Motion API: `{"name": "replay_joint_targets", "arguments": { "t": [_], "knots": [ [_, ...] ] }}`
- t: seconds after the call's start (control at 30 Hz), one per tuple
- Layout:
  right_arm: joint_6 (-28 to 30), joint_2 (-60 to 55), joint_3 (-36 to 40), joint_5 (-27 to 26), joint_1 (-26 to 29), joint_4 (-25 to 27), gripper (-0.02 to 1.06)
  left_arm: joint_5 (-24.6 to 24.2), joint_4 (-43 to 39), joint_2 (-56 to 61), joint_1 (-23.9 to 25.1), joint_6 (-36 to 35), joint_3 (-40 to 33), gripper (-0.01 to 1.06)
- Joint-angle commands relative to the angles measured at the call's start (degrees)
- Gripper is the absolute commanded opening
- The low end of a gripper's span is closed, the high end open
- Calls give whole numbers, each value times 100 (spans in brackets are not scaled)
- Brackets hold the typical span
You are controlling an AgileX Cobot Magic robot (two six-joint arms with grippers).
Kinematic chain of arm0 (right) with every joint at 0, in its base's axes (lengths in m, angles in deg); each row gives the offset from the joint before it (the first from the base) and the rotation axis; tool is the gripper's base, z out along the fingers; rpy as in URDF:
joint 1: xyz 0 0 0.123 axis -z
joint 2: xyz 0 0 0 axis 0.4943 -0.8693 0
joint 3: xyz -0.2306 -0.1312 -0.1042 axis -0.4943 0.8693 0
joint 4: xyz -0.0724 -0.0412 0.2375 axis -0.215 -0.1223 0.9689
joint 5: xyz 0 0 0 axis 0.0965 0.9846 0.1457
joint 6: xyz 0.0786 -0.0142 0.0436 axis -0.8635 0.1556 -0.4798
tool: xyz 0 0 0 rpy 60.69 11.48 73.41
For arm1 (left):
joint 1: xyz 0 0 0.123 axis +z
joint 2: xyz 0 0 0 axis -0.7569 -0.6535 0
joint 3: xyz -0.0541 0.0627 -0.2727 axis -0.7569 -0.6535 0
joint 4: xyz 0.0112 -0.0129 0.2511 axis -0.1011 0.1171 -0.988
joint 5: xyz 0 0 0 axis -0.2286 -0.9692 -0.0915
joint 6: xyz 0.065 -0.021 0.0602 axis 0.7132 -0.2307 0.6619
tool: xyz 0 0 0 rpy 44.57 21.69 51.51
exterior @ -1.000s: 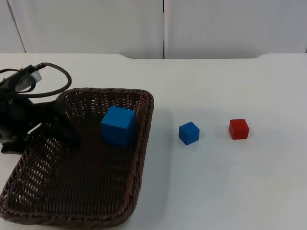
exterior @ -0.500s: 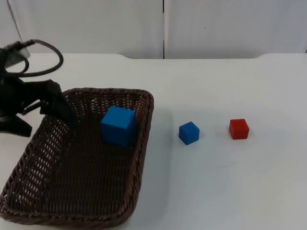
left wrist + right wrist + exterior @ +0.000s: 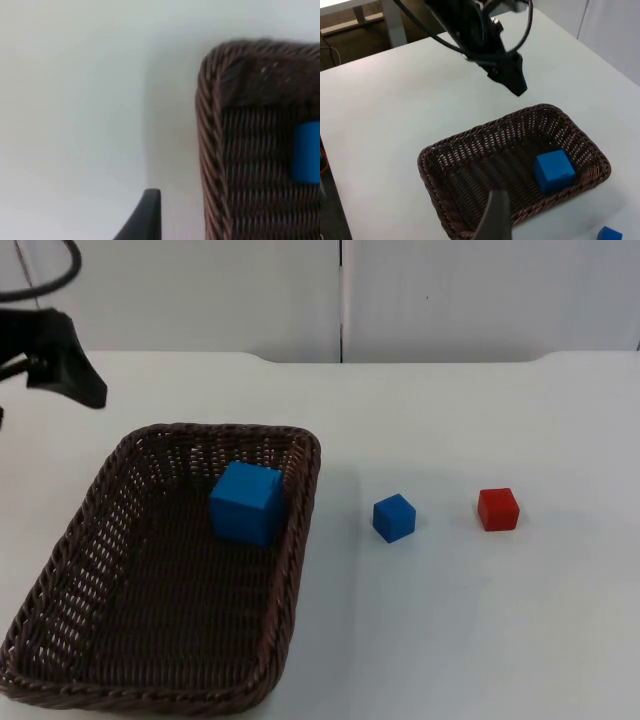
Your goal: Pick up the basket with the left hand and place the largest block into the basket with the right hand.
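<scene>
Left tool (image 3: 70, 375) lifted clear of basket (image 3: 300, 530); large blue block (image 3: 246, 502) inside.

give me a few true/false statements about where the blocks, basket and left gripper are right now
1. The large blue block lies inside the basket. True.
2. The left gripper grips the basket's rim. False: it is off the basket, above the table beyond the far left corner.
3. The small blue block sits on the table between the basket and the red block. True.
4. The red block is in the basket. False: it rests on the table, farthest right.
5. The basket holds two blocks. False: just one.
</scene>
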State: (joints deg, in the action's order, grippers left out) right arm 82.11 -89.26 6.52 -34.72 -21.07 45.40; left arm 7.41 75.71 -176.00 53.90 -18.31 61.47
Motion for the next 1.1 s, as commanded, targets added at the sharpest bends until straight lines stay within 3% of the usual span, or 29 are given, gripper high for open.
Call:
{"name": "replay_joint_targets", "arguments": {
  "t": [0.0, 0.4, 0.57, 0.97, 1.07],
  "knots": [
    [25, 36, 21, -9, 31, -22, 69, -71, -154, 339, -2, -162, -46, 92],
    [25, 83, 204, -144, 31, -22, 69, -258, -309, 1984, -2, -369, -538, 92],
    [25, 531, 882, -651, 31, -10, 69, -398, -377, 2859, -14, -369, -847, 92],
    [2, 1652, 1806, -781, 31, -10, 69, -629, -716, 4603, -14, -549, -1059, 92],
    [2, 2017, 2009, -782, 31, -10, 69, -642, -1090, 5142, -14, -980, -1286, 92]
  ]
}}
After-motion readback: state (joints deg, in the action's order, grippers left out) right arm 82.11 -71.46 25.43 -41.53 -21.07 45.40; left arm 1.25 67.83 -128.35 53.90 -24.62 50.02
